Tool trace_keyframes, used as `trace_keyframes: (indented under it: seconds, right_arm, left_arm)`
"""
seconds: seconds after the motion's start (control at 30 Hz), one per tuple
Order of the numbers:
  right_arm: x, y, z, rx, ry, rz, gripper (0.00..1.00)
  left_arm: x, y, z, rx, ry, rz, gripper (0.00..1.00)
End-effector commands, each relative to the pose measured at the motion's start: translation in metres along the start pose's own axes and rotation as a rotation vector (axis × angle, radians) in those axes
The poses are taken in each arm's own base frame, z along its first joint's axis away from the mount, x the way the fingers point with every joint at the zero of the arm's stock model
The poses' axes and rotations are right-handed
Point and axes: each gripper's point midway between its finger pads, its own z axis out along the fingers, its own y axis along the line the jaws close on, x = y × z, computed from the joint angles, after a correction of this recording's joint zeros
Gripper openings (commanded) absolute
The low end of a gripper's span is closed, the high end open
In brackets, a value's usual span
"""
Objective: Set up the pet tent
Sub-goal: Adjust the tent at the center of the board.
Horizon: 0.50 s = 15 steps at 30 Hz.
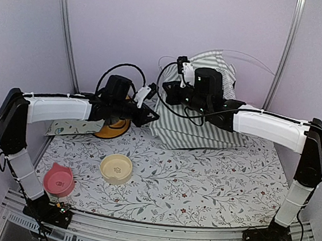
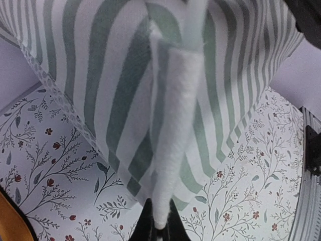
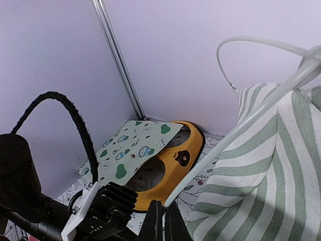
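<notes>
The pet tent [image 1: 197,127] lies slumped at the far right of the bench [image 1: 217,184], between both arms. Left pincer [image 2: 158,228]: clamped together on the tent's white seam sleeve [image 2: 173,125], with striped fabric directly ahead of it. Right pincer [image 3: 163,221]: clamped on the thin white pole [image 3: 235,136] at the tent's left edge. Beyond, toward the far-left corner, an orange dish [image 3: 175,168] lies under a printed mat [image 3: 135,143].

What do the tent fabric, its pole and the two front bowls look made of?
The pet tent: matte woven cloth, striped grey-green and white; it creases and drapes. The pole: thin smooth white rod curving in a loop, so likely flexible plastic or fibreglass. The cream bowl and pink bowl: smooth, moulded-looking, plastic or ceramic; cannot tell which.
</notes>
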Motion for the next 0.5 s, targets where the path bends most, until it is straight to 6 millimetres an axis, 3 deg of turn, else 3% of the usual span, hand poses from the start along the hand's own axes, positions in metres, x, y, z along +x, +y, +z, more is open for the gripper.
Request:
trace_keyframes:
  seconds: [0.0,0.1,0.2,0.33,0.47]
  right_arm:
    - [0.178,0.025,-0.012,-0.117,0.548,-0.121,0.00]
    - [0.172,0.025,-0.015,-0.109,0.537,-0.107,0.00]
    - [0.141,0.027,-0.021,-0.099,0.475,-0.085,0.02]
    - [0.092,0.040,-0.037,-0.146,0.377,-0.066,0.33]
    - [0.062,0.050,-0.059,-0.187,0.303,-0.033,0.63]
  left_arm:
    - [-0.185,-0.029,-0.073,0.043,-0.575,0.159,0.00]
    - [-0.183,-0.023,-0.070,0.020,-0.565,0.146,0.00]
    - [-0.164,-0.014,-0.061,-0.001,-0.536,0.095,0.00]
    - [-0.138,-0.003,-0.056,-0.052,-0.530,-0.003,0.00]
    - [-0.123,0.006,-0.053,-0.100,-0.520,-0.086,0.00]
